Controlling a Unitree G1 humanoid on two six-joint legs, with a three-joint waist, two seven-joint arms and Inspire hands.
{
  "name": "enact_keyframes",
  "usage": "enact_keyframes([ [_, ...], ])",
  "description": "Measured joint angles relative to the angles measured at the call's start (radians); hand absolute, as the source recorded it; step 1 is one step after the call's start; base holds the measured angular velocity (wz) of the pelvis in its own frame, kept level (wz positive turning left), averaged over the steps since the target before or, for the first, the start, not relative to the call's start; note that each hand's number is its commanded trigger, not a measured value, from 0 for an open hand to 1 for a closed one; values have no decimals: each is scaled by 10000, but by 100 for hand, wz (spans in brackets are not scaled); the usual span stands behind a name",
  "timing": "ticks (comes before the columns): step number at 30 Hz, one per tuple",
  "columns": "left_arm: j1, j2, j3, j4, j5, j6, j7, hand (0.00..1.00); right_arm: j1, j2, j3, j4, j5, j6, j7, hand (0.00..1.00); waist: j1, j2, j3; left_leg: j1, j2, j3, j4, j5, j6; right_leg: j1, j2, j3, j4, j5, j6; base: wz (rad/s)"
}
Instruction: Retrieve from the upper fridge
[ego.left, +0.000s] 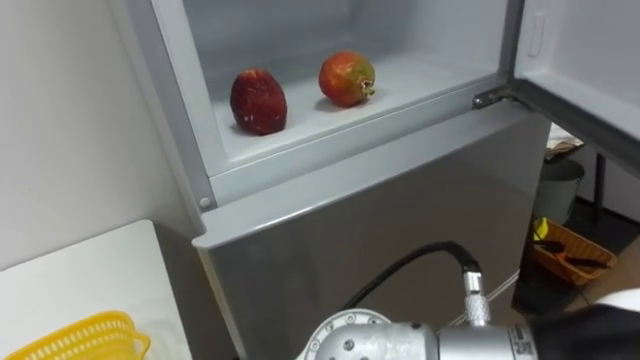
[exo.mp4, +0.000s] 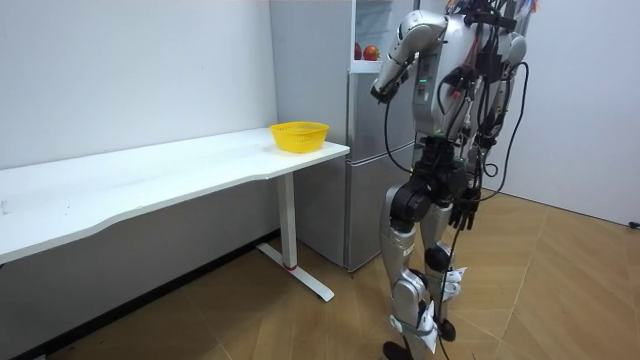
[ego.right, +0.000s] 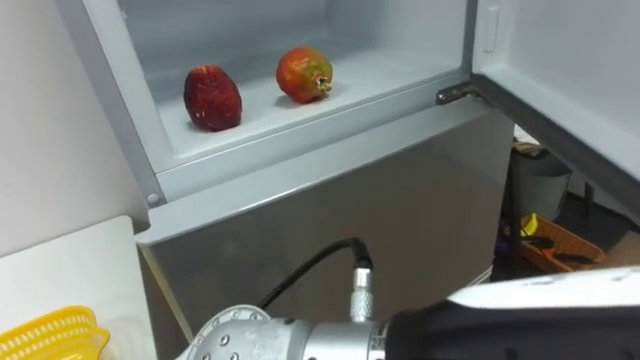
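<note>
- Table (exo.mp4: 150, 180): white, long, on white legs, set along a white wall (exo.mp4: 130, 70).
- Basket (exo.mp4: 300, 135): yellow slatted plastic, on the table's far end, near the corner.
- Floor (exo.mp4: 250, 320): wood boards, under and before the table.
- Bin (ego.left: 560, 190): grey, well beyond the table's basket end.
- Tray (ego.left: 572, 255): orange, just beside the bin.

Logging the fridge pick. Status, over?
Right hand open, hanging at hip; left hand raised, short of upper fridge. Dark red fruit and red-green fruit inside, untouched. Door open, nothing blocking.
</note>
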Motion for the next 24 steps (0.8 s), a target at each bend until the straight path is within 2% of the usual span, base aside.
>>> enact_keyframes([
  [4, 0, 37, 435, -154, 212, 0, 87, 0, 33, -6, -14, 22, 128, 13, -26, 0, 223, -16, 7, 41, 11, -12, -14, 1, 0, 17, 5, -1, 23, 0, 0, -1],
  [7, 78, 246, 908, -643, 614, -3, 427, 0, 158, 8, 162, 21, 324, 3, -184, 0, 649, -63, 33, 56, 22, -5, -27, 2, -1, 9, 22, 39, 33, 0, -1, -4],
  [9, 248, 668, 1447, -1407, 1131, -24, 539, 0, 270, 17, 128, -15, 277, -48, -239, 0, 1107, -148, 68, 61, 30, -31, -69, 14, -16, -32, 39, 93, 42, -3, -6, -4],
  [10, 358, 759, 1644, -1624, 1247, -35, 562, 0, 314, 11, 126, -15, 280, -101, -246, 0, 1227, -178, 88, 89, 31, -51, -75, 19, -21, -18, 43, 91, 42, -1, -8, -4],
  [12, 952, 1303, 2432, -2356, 1562, -112, 790, 0, 589, 32, -102, -14, 253, -307, -266, 0, 1559, -344, 56, 91, 43, -109, -86, 20, -24, 47, 44, -46, 8, -3, -13, 12],
  [13, 1083, 1407, 2628, -2530, 1758, -121, 840, 0, 640, 54, -262, -11, 253, -356, -277, 0, 1678, -398, 57, 67, 47, -122, -86, 21, -25, 37, 44, -83, 5, -3, -13, 15],
  [15, 1553, 1648, 3652, -2968, 2212, -200, 961, 0, 877, 69, -603, -34, 271, -460, -315, 0, 2232, -569, 8, 8, 57, -208, -48, 21, -25, 5, 51, -111, 21, 0, -19, 6],
  [16, 1727, 1686, 3916, -3031, 2209, -274, 1105, 0, 906, 73, -684, -4, 273, -477, -335, 0, 2361, -581, -15, 23, 63, -256, -48, 21, -25, 31, 58, -124, 20, 2, -22, 10],
  [17, 2207, 1741, 4318, -3159, 2209, -465, 1517, 0, 964, 91, -773, 16, 279, -496, -413, 0, 2477, -645, -69, 55, 67, -392, -50, 21, -25, 92, 63, -185, 21, 2, -22, 19],
  [18, 2719, 1778, 4672, -3327, 2218, -584, 1948, 0, 1046, 137, -955, 6, 278, -583, -615, 0, 2622, -722, -64, 147, 75, -480, -62, 20, -25, 219, 65, -304, 12, 4, -24, 23],
  [20, 3230, 1847, 5255, -3505, 2324, -626, 2421, 0, 1183, 235, -1050, 2, 214, -597, -921, 0, 2893, -822, -146, 174, 79, -669, -61, 20, -26, 271, 73, -394, 15, 4, -24, 17],
  [22, 3509, 1875, 5940, -3640, 2321, -811, 2970, 0, 1296, 272, -1105, -27, 36, -698, -1038, 0, 3069, -836, -154, 187, 78, -744, -61, 20, -26, 332, 72, -402, 0, 4, -24, 16],
  [24, 3713, 1842, 6753, -3829, 2318, -1127, 3677, 0, 1428, 295, -1344, -106, -51, -886, -1094, 0, 3416, -828, -160, 226, 72, -757, -68, 21, -25, 370, 65, -437, -5, 4, -24, 4],
])
